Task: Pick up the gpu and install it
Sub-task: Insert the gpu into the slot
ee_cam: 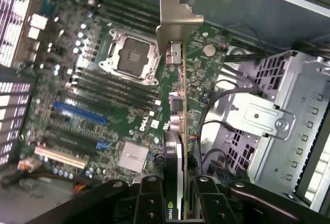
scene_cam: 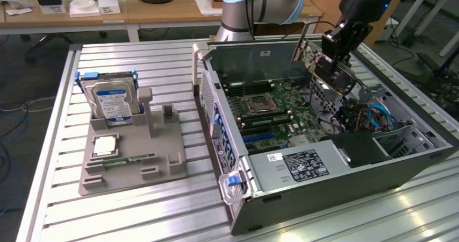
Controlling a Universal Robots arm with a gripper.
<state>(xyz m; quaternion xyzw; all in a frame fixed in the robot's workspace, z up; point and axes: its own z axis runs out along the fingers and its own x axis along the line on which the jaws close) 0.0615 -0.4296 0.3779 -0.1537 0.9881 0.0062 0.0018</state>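
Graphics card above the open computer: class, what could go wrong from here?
1. The claw grips the graphics card by one end, so it may tilt and scrape the green board.
2. Loose black cables run close by and could snag its metal bracket.

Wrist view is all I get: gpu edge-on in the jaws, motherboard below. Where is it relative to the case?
Observer: The gpu hangs tilted over the open case, toward the exterior view's right, clear of the board.
Operator: What's outside the case?
Observer: A grey parts holder sits on the slatted table, on the exterior view's left of the case.
Operator: Anything in it?
Observer: A blue-labelled hard drive stands upright at its far end.
Operator: Else?
Observer: A square silver chip lies flat on the near side of the drive.
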